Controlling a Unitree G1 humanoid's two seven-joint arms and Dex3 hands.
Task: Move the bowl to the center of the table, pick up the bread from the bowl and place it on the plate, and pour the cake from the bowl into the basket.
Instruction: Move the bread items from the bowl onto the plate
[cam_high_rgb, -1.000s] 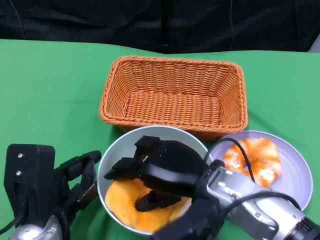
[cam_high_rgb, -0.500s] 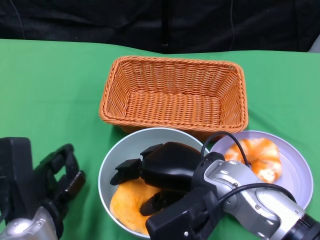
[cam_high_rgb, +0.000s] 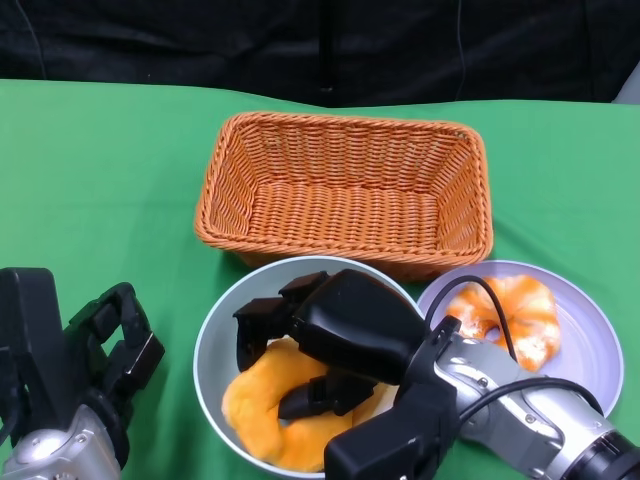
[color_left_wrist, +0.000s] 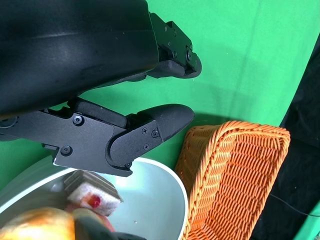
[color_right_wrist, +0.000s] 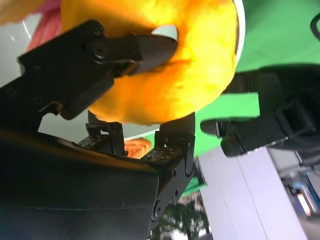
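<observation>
We see the right hand (cam_high_rgb: 320, 345) inside the pale bowl (cam_high_rgb: 215, 335), its fingers pinching the yellow ring-shaped bread (cam_high_rgb: 270, 405). The bread lies almost flat, its long side running from the bowl's left wall toward the near rim; the hand covers its right part. The cake (color_left_wrist: 92, 192) shows best in the left wrist view, half hidden. The left hand (cam_high_rgb: 105, 350) is spread beside the bowl, holding nothing. The basket (cam_high_rgb: 345, 195) stands behind, its long axis left-right; the plate (cam_high_rgb: 590, 345) carries an orange bun (cam_high_rgb: 520, 315).
</observation>
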